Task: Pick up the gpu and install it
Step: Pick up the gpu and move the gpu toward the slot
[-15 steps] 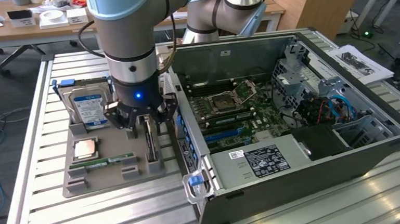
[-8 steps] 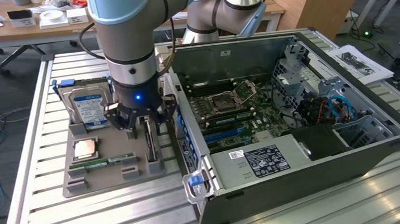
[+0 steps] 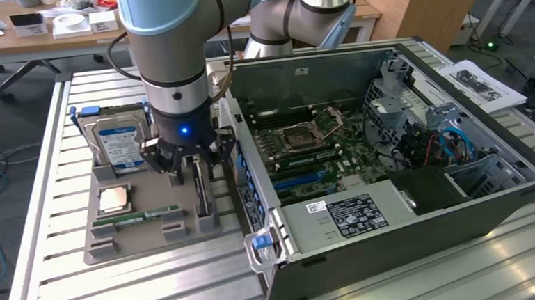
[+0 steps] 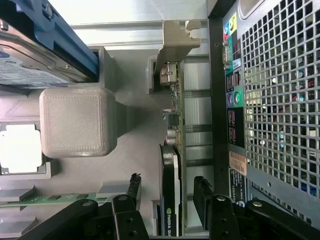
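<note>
Wrist view shows the end effector [image 4: 167, 185] with its fingers spread apart, one on each side of the gpu [image 4: 170, 205] and not clamped on it. The gpu stands on edge in a slot of the grey holder [image 3: 115, 246] on the bench [image 3: 62, 295], just beside the open computer case [image 3: 394, 240]; a hard drive [image 3: 118, 142] stands upright in the same holder

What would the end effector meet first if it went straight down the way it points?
Probably the thin dark green-black gpu card standing on edge below the open end effector; depth is unclear.
</note>
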Tool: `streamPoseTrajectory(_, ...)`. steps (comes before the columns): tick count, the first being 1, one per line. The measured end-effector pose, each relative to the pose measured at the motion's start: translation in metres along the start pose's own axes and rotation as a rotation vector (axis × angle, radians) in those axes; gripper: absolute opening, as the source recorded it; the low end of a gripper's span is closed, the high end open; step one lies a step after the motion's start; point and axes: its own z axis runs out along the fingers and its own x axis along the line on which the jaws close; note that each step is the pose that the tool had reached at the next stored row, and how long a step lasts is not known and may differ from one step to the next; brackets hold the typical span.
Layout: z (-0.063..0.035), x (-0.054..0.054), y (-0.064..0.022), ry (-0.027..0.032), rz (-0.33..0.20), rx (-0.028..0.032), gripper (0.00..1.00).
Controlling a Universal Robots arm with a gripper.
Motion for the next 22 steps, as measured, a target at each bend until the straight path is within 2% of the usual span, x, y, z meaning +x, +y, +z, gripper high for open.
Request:
streamPoseTrajectory(6, 0.004, 0.0003, 0.0038, -0.0001, 0.0, -0.0001, 0.55)
streamPoseTrajectory(22, 0.0044, -0.0005, 0.0018, 0.0, 0.0, -0.0001, 0.55)
